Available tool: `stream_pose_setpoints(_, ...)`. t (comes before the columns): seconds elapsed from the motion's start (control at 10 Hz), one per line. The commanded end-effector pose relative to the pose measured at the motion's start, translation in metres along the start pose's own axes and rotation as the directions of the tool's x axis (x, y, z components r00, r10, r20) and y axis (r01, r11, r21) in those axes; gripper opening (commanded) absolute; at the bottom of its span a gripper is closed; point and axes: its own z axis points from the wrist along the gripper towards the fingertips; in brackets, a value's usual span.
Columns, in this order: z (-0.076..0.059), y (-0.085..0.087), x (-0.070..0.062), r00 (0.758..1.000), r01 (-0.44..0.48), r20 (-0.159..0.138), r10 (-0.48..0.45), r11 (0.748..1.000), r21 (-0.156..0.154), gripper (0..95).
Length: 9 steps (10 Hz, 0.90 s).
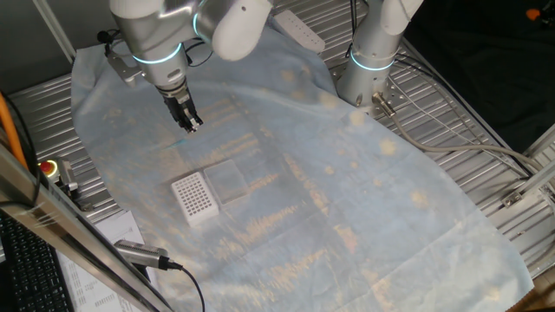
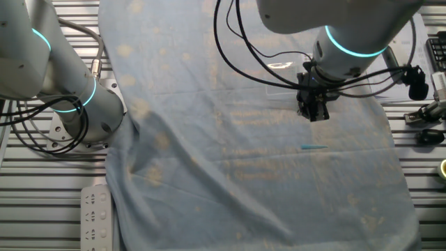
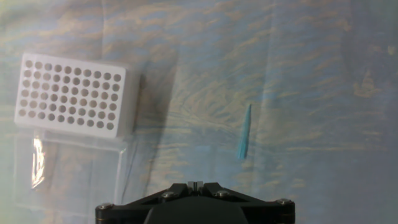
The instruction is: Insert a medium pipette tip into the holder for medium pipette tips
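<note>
1. Gripper (image 1: 192,126) hangs above the cloth, fingers pointing down; nothing is seen between them. The jaws are shut: one fixed view shows the fingers as a dark, close-set pair, and the hand view shows the fingertips together at the bottom edge.
2. Medium pipette tip (image 3: 244,132) lies flat on the pale blue cloth (image 1: 347,199), free of the gripper. In the hand view its thin end points up and slightly right. In the other fixed view it (image 2: 313,147) lies on the cloth just below the gripper (image 2: 314,115).
3. Holder for medium pipette tips (image 3: 70,93), a white block with a grid of holes, sits on the cloth well apart from the tip, at upper left in the hand view.
4. Clear plastic box (image 1: 229,181) sits just beside the holder (image 1: 193,197), apparently touching it.
5. Second robot arm base (image 1: 368,61) stands at the far edge of the table.
</note>
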Motion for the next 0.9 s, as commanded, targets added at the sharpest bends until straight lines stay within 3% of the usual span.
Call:
stream_pose_setpoints(0.1, 0.0015, -0.0034, -0.0072, 1.000, -0.003, -0.007, 0.003, 1.000, -0.004, 0.0)
stream_pose_setpoints(0.5, -0.0006, -0.0027, -0.0112, 1.000, 0.003, 0.003, -0.003, 1.000, -0.006, 0.0)
stream_pose_setpoints(0.7, -0.0006, -0.0027, -0.0112, 0.999, -0.053, -0.012, 0.053, 0.999, -0.002, 0.0)
stream_pose_setpoints(0.9, -0.0006, -0.0027, -0.0112, 0.997, -0.079, 0.015, 0.079, 0.997, 0.001, 0.0)
